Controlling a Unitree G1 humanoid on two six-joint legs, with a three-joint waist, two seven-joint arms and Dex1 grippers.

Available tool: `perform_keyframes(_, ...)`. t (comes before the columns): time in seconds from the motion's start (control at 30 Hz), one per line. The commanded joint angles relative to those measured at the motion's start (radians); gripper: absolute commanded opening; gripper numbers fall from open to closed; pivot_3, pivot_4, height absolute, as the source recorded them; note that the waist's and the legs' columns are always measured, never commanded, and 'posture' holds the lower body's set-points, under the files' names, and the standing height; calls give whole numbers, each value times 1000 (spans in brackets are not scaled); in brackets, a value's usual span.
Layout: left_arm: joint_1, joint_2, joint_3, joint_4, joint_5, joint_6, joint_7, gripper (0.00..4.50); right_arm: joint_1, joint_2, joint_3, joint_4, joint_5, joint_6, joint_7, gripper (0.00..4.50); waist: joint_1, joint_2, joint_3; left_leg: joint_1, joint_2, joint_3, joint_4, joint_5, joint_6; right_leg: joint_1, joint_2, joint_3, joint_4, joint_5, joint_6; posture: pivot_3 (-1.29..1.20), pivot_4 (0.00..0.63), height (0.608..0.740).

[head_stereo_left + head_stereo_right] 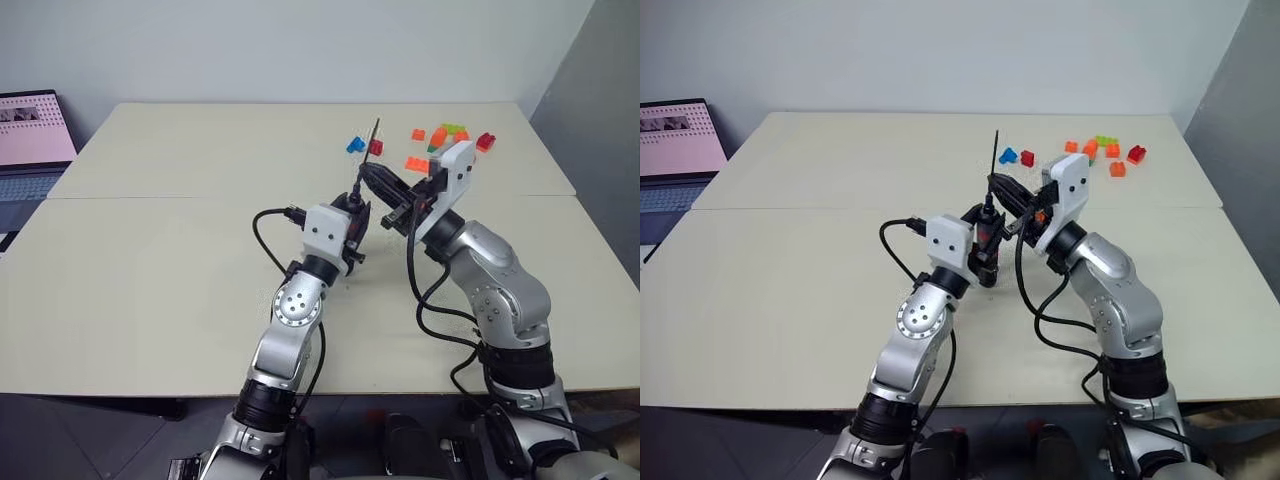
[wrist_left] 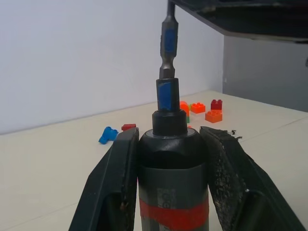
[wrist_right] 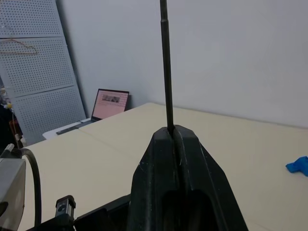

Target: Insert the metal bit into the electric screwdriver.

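Note:
My left gripper (image 2: pixel 171 137) is shut on the electric screwdriver (image 2: pixel 171 173), a black tool with a red band, held upright over the table's middle. The metal bit (image 2: pixel 167 43) stands with its lower end in the collar at the tool's tip; how deep it sits I cannot tell. My right gripper (image 3: pixel 173 132) is shut on the bit just above the tool, and the thin shaft (image 3: pixel 166 62) rises past its fingers. From the head, the bit (image 1: pixel 374 140) sticks up above both grippers, the right gripper (image 1: pixel 372 180) over the left gripper (image 1: pixel 354 218).
Several coloured toy bricks (image 1: pixel 450 135) lie at the table's back right, with a blue one (image 1: pixel 354 145) and a red one just behind the grippers. An open laptop (image 1: pixel 30 150) stands off the table's left side. A pegboard (image 3: pixel 38 72) leans on the wall.

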Motion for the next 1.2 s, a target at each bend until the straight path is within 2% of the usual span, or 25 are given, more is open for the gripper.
perform_keyframes(0.03, 11, 10, -2, -42, -9, 2, -20, 1636, -39, -30, -22, 18, 37, 61, 19, 0, 0, 0, 0, 0, 0, 0, 0, 0, 0, 0, 0, 0, 0, 0, 0, 0, 150, 740)
perform_keyframes(0.5, 32, 33, -6, -65, -4, 5, -37, 1636, -131, -176, -42, 31, 119, 220, 102, 0, 2, 0, 0, -1, 0, 0, 0, 0, 0, 0, -1, 0, -1, 0, 0, 0, 150, 740)
perform_keyframes(0.87, 34, 34, -6, -70, -2, 8, -33, 1636, -113, -213, 18, -2, 79, 196, 123, 0, 1, 0, 0, 0, 0, 0, 0, 0, 0, 1, 0, 0, -1, 0, 0, 0, 150, 740)
perform_keyframes(1.2, 39, 40, -13, -74, 4, 2, -37, 1636, -140, -211, 31, 9, 75, 270, 87, 0, 1, 0, 0, 0, 0, 0, 0, 0, 0, 1, 0, 0, -1, 0, 0, 0, 150, 740)
